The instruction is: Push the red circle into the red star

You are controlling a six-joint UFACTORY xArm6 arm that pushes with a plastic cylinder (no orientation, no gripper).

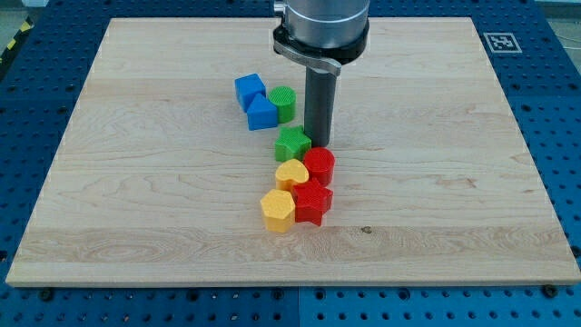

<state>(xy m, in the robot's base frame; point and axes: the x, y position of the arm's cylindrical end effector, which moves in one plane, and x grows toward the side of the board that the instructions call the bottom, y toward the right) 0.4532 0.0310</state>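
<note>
Nearest the view's bottom, on the wooden board (pixel 136 227), sits the yellow hexagon (pixel 277 211), touching the red star (pixel 311 202) on its right. Just above them lies a second pair: the yellow heart (pixel 291 173) on the left and the red circle (pixel 320 166) on the right, side by side. The red circle's lower edge meets the top of the red star, so the two red blocks are in contact (the star partly overlaps the circle from this angle).

Farther up, the green star (pixel 291 143) sits just above the yellow heart. My tip (pixel 320 145) comes down right beside the green star on its right, at the upper edge of the red circle; it is a bare rod, holding nothing, and appears to touch the circle's far side.

Beyond that, toward the view's top left, the green cylinder (pixel 283 104) stands against two blue blocks, a blue cube (pixel 250 89) and another blue block (pixel 261 113), all three clustered together.
</note>
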